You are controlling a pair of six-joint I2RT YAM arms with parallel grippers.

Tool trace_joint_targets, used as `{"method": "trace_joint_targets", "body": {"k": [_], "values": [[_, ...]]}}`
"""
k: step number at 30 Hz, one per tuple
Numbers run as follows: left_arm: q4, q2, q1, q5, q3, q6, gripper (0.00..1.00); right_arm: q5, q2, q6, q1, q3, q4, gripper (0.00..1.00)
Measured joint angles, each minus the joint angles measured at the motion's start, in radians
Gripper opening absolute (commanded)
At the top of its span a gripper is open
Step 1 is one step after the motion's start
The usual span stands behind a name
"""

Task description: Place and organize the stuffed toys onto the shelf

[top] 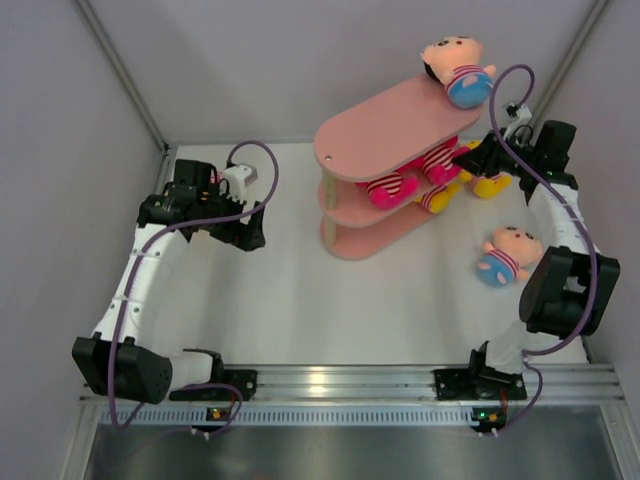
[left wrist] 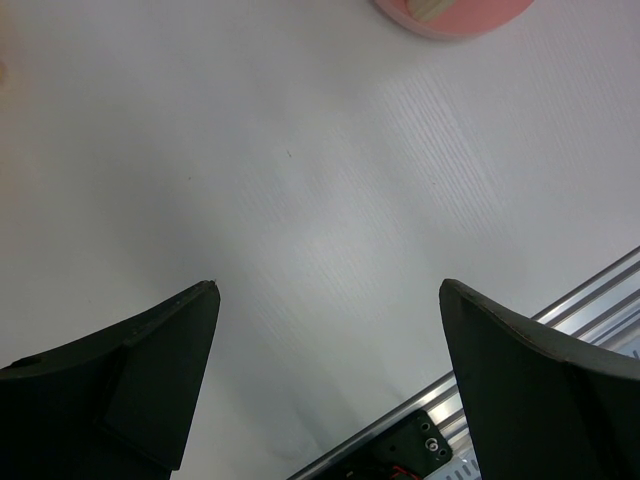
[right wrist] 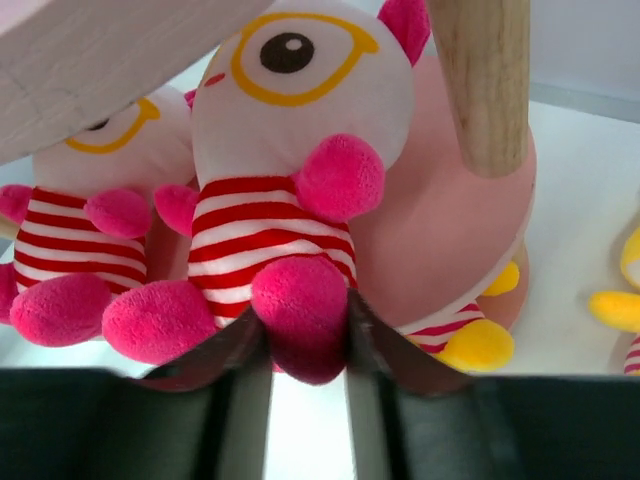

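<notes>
Right hand (right wrist: 307, 318): narrow, straddling foot of pink toy (right wrist: 300, 130); grip unclear.
Pink toy: seated on middle tier of shelf (top: 385, 125), straight ahead of hand.
Left hand (left wrist: 330, 300): wide, empty, well apart.

White table (top: 300, 300); aluminium rail (top: 340, 380) along near edge; grey walls (top: 250, 60) around.
</notes>
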Motion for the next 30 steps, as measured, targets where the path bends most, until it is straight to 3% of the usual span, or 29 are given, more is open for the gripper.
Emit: {"method": "trace_joint_targets", "body": {"k": [3,7,11,12,21,22,25,26,27,28,30], "values": [[0.000,0.000,0.000,0.000,0.000,-0.001,0.97,0.022,0.011,0.008,0.015,0.016,-0.002,0.55],[0.000,0.000,0.000,-0.001,0.000,-0.001,0.97,0.072,0.010,0.017,0.019,0.017,-0.003,0.70],[0.000,0.000,0.000,-0.004,0.000,-0.001,0.97,0.153,-0.037,0.040,0.015,-0.018,-0.004,0.97],[0.000,0.000,0.000,-0.004,0.000,-0.001,0.97,0.175,-0.061,0.048,0.015,-0.034,-0.006,0.98],[0.000,0.000,0.000,-0.004,0.000,-0.001,0.97,0.425,-0.382,0.184,-0.023,-0.122,0.016,0.99],[-0.001,0.000,0.000,-0.005,0.000,-0.001,0.97,0.464,-0.411,0.209,-0.034,-0.137,0.019,0.96],[-0.001,0.000,0.000,-0.011,0.000,-0.001,0.97,0.608,-0.448,0.288,-0.082,-0.171,0.019,0.70],[-0.001,0.000,0.000,-0.014,0.000,-0.001,0.97,0.653,-0.430,0.310,-0.098,-0.174,0.016,0.53],[-0.001,0.000,0.000,-0.019,0.000,-0.001,0.98,0.686,-0.401,0.322,-0.110,-0.174,0.015,0.48],[0.000,0.000,0.000,-0.024,0.000,-0.001,0.97,0.712,-0.369,0.338,-0.119,-0.173,0.014,0.46],[0.000,0.000,0.000,-0.034,-0.003,0.001,0.97,0.755,-0.259,0.361,-0.127,-0.159,-0.001,0.58]]}}
